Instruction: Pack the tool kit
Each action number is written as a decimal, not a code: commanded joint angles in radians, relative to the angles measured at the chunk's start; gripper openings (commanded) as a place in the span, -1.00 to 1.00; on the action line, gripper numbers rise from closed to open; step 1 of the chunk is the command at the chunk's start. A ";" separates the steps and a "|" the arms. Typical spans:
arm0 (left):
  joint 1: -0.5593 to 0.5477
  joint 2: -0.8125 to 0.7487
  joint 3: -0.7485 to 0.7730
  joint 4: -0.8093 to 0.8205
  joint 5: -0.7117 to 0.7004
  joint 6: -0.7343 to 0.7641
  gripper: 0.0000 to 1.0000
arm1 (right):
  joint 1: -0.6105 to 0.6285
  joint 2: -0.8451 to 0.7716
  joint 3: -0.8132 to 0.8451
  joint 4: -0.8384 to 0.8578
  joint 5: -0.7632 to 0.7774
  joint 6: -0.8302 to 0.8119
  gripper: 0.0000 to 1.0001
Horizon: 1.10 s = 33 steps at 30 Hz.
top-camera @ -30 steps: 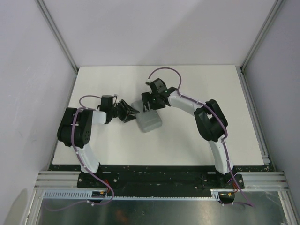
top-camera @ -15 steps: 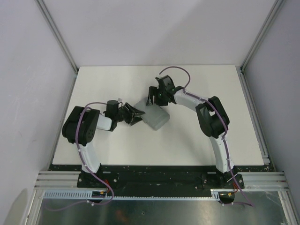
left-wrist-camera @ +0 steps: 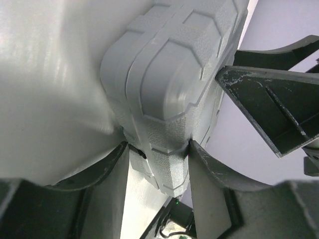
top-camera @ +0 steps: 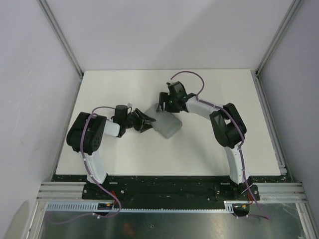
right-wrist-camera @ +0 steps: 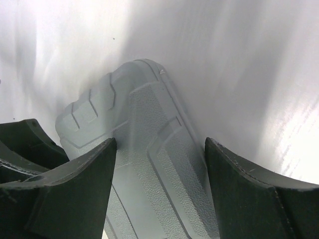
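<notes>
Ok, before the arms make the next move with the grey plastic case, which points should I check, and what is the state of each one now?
1. Small flat grey plastic case shut: ok, both halves lie together in the left wrist view.
2. Left gripper holds the case: ok, both fingers press its edge.
3. Right gripper holds the case: cannot tell; its fingers straddle it, contact unclear.
4. Case resting flat on the white table: cannot tell.
5. Tools all inside: cannot tell, the shut case shows nothing inside.
</notes>
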<state>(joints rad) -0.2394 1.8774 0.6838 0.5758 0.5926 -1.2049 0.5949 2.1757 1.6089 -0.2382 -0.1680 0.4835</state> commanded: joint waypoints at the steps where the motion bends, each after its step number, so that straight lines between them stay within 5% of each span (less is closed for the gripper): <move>1: -0.036 0.060 0.096 -0.221 -0.153 0.198 -0.31 | 0.135 0.005 -0.096 -0.375 -0.037 -0.060 0.22; 8: -0.023 0.078 0.272 -0.482 -0.253 0.367 -0.26 | 0.122 -0.053 -0.196 -0.405 -0.005 -0.156 0.43; 21: -0.014 0.175 0.392 -0.506 -0.188 0.412 -0.32 | 0.166 -0.105 -0.354 -0.371 -0.164 -0.230 0.73; 23: -0.012 0.169 0.395 -0.510 -0.180 0.414 -0.18 | 0.167 -0.076 -0.357 -0.364 -0.173 -0.218 0.73; 29: 0.001 0.064 0.337 -0.521 -0.192 0.434 0.64 | 0.161 0.013 -0.363 -0.348 -0.117 -0.076 0.63; 33: 0.003 -0.020 0.284 -0.524 -0.191 0.454 0.79 | 0.149 0.053 -0.363 -0.341 -0.105 -0.007 0.52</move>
<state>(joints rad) -0.2344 1.9091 1.0332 0.0864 0.5236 -0.8173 0.6712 2.0121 1.3647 -0.2905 -0.1749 0.4137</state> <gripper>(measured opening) 0.878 0.796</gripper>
